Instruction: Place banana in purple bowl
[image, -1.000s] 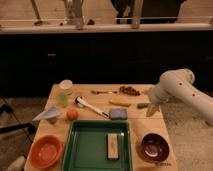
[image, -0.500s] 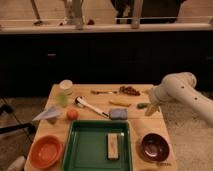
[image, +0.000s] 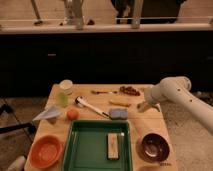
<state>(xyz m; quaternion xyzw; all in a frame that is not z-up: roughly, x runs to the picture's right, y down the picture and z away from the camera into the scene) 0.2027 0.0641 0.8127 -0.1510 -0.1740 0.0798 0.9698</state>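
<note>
The tabletop (image: 145, 125) and its contents lie as they did a second ago; only the robot has moved. The arm (image: 172, 91), entering from the right, has shifted left and slightly down over the last second, carrying the gripper (image: 145, 106) a little further inward over the right side of the tabletop. The green tray (image: 70, 145) sits front centre and the orange bowl (image: 46, 150) front left, both undisturbed. The purple bowl (image: 154, 146) stands at the front right corner, empty so far as can be seen, and has not moved. The gripper now hangs low over the tabletop just to the right of the banana (image: 120, 103), near it but apparently not touching; it is open. The banana rests flat on the tabletop behind the small blue block (image: 118, 114), well apart from the purple bowl, in the same spot as before. Judgement: the reach is closing in, the pick-up is not yet made, and the carry to the bowl remains entirely to be done.
</note>
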